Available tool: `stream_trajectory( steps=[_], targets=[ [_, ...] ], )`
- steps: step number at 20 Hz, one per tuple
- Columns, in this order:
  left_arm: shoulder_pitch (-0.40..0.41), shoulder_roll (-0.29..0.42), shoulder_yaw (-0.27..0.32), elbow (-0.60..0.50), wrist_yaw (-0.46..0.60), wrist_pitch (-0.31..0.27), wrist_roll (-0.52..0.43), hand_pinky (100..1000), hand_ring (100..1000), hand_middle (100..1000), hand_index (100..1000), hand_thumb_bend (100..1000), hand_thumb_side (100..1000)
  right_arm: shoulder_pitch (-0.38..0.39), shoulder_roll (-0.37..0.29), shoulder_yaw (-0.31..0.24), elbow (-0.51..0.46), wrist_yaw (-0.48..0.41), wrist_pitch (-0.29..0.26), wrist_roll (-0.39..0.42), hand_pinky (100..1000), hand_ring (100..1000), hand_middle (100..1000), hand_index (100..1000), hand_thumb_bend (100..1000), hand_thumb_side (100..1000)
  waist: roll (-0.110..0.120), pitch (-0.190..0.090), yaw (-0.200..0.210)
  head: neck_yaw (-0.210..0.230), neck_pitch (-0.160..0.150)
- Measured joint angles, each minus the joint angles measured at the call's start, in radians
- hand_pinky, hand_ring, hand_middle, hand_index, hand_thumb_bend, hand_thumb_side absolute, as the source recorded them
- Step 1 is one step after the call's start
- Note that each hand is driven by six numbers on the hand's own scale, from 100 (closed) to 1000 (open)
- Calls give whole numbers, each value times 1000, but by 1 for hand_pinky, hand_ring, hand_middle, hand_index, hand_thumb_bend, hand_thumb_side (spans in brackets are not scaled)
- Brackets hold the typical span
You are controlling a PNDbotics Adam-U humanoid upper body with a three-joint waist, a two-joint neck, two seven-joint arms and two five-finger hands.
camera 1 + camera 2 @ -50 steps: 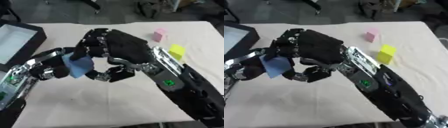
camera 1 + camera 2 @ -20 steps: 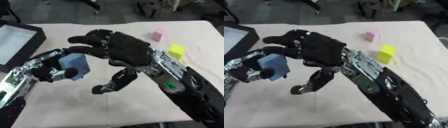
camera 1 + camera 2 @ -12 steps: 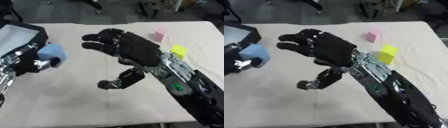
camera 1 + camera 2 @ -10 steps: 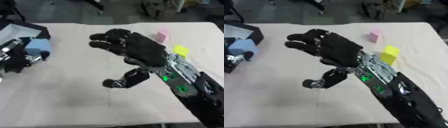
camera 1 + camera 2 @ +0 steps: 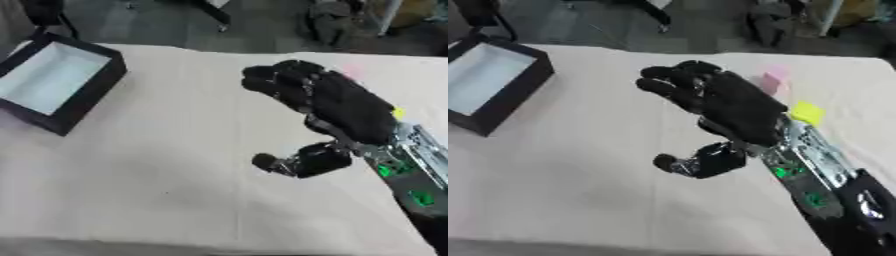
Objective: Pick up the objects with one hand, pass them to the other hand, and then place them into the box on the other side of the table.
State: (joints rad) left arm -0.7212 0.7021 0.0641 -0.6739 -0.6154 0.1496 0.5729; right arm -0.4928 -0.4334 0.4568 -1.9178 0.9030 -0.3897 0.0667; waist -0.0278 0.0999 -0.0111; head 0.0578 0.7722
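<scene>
Fingers (image 5: 671, 82) spread and relaxed, gripping nothing; thumb hanging down toward the tabletop (image 5: 149, 165), also empty. Right hand (image 5: 728, 110) held palm-down over the middle of the tabletop, forearm running off to the lower right corner. Left hand nowhere in either view, so nothing to say about its fingers.

Just beyond the right hand, a pink block (image 5: 773, 80) partly hidden behind the knuckles, and a yellow block (image 5: 807, 113) close beside the wrist. Both resting on the tabletop on the right side, neither touched. In the left eye view only slivers of them visible past the hand.

Far left, well apart from the hand and the blocks, a black box (image 5: 54, 82) with a pale inner floor, sitting at the tabletop's left edge. Floor bare where visible; near corner cut off in the right eye view, so contents not fully checkable.

Judging by the layout: pink and yellow blocks not yet picked up, passed or boxed. Likely next, a reach with the right hand for one of them, then a hand-over to the left hand and a drop into the box.
</scene>
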Motion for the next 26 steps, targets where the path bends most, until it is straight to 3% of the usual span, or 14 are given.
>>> stream_trajectory(
  steps=[3,4,5,8,9,13,14,16,21,26],
  targets=[
    [-24,-18,-2,35,-52,-4,16,715,755,736,827,646,413,-1,0,0,-2,-10,0,6,827,821,890,967,429,463,-3,8,-15,14,0],
    [-30,-24,-4,38,-68,-7,12,821,900,882,910,946,499,-2,0,0,-2,-11,-1,8,827,820,887,967,425,465,-4,10,-17,16,0],
    [-34,-28,-9,38,-86,-9,0,852,937,920,939,1000,538,-3,0,0,-2,-13,-2,10,827,820,887,967,424,466,-4,12,-19,19,0],
    [-43,-37,-18,14,-138,-13,-69,924,1000,1000,1000,1000,661,-4,0,0,-2,-17,-3,15,826,819,885,968,420,466,-3,13,-20,18,0],
    [-45,-38,-21,-4,-152,-16,-93,925,1000,1000,1000,1000,665,-4,0,0,-2,-18,-2,16,826,819,884,968,419,466,-3,13,-20,15,0],
    [-43,-37,-22,-146,-166,-28,-174,853,949,951,988,1000,551,1,-1,-12,-1,-18,4,12,824,817,878,967,418,457,5,13,-14,-15,0],
    [-35,-37,-22,-198,-146,-37,-189,838,937,932,976,955,529,2,-3,-20,2,-18,10,9,824,816,875,967,417,455,5,13,-13,-26,0],
    [3,-37,-23,-328,-54,-78,-232,802,892,866,929,875,503,6,-9,-43,16,-26,35,-4,824,818,868,968,408,444,7,13,-9,-59,0],
    [148,-35,-48,-692,240,-233,-415,743,800,797,868,798,510,5,-70,-123,129,-139,125,-20,829,841,871,980,409,452,11,13,4,-163,0],
    [257,-94,-47,-966,471,-281,-548,725,765,768,815,724,523,-13,-136,-201,307,-332,213,30,871,916,912,993,417,488,11,12,16,-252,0]
  ],
)
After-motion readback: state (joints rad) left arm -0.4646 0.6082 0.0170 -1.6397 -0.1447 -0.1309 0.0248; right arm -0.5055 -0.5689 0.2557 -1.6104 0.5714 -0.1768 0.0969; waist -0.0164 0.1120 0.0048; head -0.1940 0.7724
